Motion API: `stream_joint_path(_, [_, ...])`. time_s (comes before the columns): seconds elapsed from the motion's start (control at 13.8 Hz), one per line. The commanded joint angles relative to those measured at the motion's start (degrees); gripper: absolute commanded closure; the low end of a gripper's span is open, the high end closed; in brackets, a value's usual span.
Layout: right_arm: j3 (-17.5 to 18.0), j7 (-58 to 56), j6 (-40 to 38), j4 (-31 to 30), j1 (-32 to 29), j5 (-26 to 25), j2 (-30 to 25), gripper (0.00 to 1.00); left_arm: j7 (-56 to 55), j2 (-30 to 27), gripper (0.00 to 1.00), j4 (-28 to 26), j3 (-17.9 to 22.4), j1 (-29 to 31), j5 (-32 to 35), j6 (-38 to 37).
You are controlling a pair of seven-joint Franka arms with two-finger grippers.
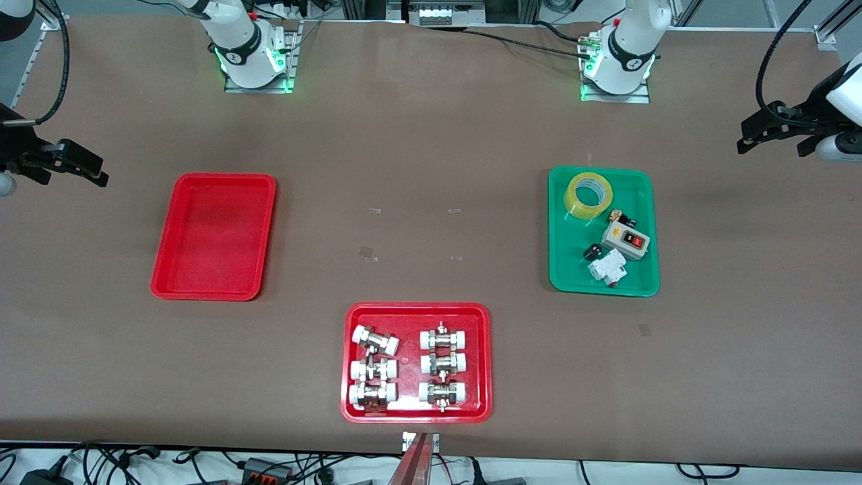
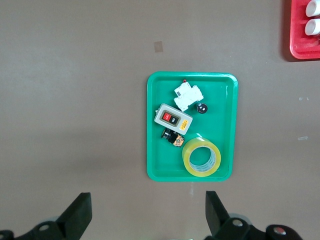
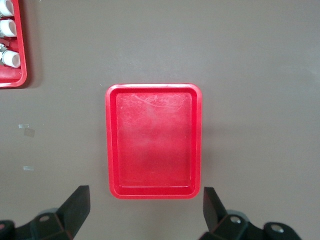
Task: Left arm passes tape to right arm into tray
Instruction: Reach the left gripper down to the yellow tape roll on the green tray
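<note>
The surface [image 1: 431, 135] is covered in matt brown sheet. Scuffed, slightly glossy red plastic is seen on the tray [image 3: 113, 145], below the right fingers [image 3: 76, 204]. The tape [image 2: 201, 156] looks glossy, translucent yellow, ahead of the matt black left fingers [image 2: 79, 214].

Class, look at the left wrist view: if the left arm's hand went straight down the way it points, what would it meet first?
Probably bare table just outside the green tray. The left hand hangs open and high above it, aimed near the tray's rim beside the tape. Depth is unclear, so the rim is possible too.
</note>
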Motion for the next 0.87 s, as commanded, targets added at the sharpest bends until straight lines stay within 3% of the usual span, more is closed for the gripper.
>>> stream_joint_path(0.0, [0.02,-0.87,-0.7,-0.37,0.23,0.25,-1.06,0.0,1.46,-0.02,0.0,0.9,0.11,0.51,-1.39,-1.38])
stream_joint_path(0.22, [0.02,-0.87,-0.61,-0.28,0.23,0.34,-1.15,0.0,1.29,-0.2,0.0,0.56,0.11,0.51,-1.39,-1.38])
stream_joint_path(0.43, [0.02,-0.78,-0.61,-0.28,0.23,0.34,-1.06,0.0,0.67,-1.95,0.0,-5.49,-1.03,0.34,-3.04,-0.33])
stream_joint_path(0.8, [-0.15,-0.78,-0.18,-0.11,-0.03,0.61,-0.97,0.0,0.67,-7.14,0.0,-27.18,-3.75,0.25,-6.13,14.67])
